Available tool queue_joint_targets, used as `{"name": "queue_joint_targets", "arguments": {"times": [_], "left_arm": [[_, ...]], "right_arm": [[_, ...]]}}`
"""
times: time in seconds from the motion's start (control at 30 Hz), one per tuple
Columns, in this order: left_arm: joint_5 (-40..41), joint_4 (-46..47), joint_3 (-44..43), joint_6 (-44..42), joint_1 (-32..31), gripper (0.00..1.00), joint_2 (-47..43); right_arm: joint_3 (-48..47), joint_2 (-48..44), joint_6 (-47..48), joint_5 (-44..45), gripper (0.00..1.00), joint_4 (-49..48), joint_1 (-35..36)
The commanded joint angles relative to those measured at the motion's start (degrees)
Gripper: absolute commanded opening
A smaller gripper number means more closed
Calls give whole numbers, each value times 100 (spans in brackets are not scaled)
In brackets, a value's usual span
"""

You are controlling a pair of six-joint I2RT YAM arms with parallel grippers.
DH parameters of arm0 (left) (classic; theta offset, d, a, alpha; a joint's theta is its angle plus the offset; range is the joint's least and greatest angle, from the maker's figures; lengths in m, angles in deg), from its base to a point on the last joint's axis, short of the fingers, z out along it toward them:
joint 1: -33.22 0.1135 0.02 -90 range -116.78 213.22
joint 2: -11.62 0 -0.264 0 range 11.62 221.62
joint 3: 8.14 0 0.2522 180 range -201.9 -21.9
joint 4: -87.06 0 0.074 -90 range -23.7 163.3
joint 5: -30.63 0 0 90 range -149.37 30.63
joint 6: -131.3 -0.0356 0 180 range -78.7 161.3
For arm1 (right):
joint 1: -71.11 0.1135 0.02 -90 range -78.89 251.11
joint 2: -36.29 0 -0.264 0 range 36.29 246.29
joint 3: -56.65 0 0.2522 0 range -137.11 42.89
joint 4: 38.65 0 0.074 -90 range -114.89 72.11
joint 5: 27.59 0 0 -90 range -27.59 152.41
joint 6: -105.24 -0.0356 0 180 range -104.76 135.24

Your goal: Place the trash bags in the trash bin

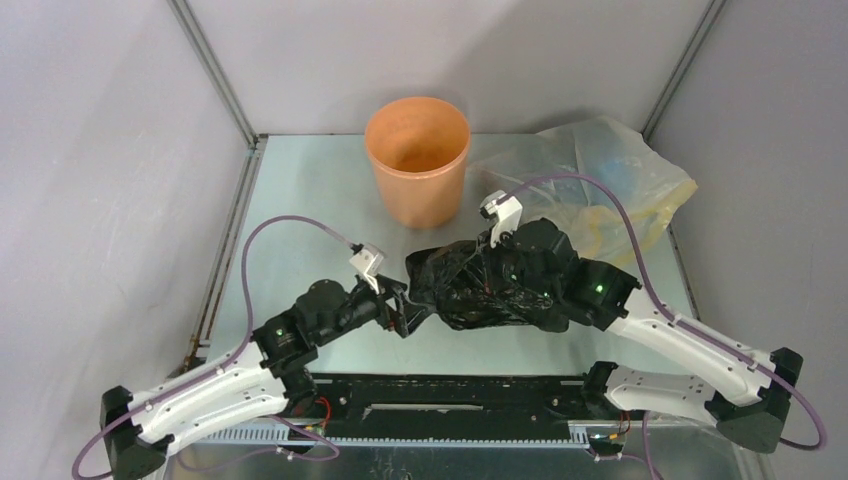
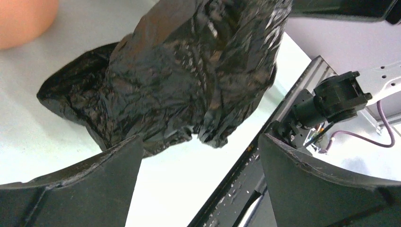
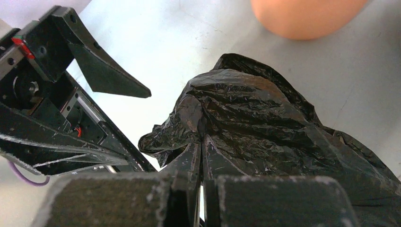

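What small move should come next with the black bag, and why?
Probably close the left hand on the bag's left end, then open the right hand. It is shut on the black bag, the left hand is open beside it, and the bag is not yet in the bin.

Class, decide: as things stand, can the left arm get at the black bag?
Probably yes: the left gripper is open and the black bag sits just ahead of it, with nothing between them.

A crinkly, glossy black trash bag sits bunched into a lumpy heap in the near middle, its left end tapering to a point. The round orange trash bin stands upright, mouth open, farther back and slightly left, apart from the bag.
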Motion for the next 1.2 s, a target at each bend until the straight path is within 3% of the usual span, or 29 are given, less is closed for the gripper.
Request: {"name": "queue_joint_targets", "arguments": {"times": [0.0,0.13,0.23,0.37,0.5,0.57,0.7,0.8,0.97,1.17], "left_arm": [[430,523,-501,-489,-213,100,377],[984,424,-883,-646,-510,93,914],[1379,29,-1339,-729,-678,81,1347],[1834,-466,-1860,-679,-718,45,1880],[2092,-928,-2381,-511,-705,2,2201],[1956,-1205,-2742,-460,-662,0,2362],[1140,-1549,-3322,-131,-271,0,2646],[693,-1550,-3542,88,-55,0,2765],[471,-1591,-3753,210,106,0,2935],[395,-1594,-3760,255,243,0,2869]], "right_arm": [[-324,166,-35,-276,0,55,-67],[-408,293,4,-296,0,41,-74],[-462,326,53,-287,0,45,-75],[-510,282,196,-113,0,157,-75],[-507,215,406,400,2,455,-53],[-504,199,523,762,20,656,13],[-383,133,746,2072,64,875,526],[-182,-15,825,2880,87,845,1059],[320,-270,845,3523,98,619,1667],[805,-142,220,4093,90,741,1448]]}}
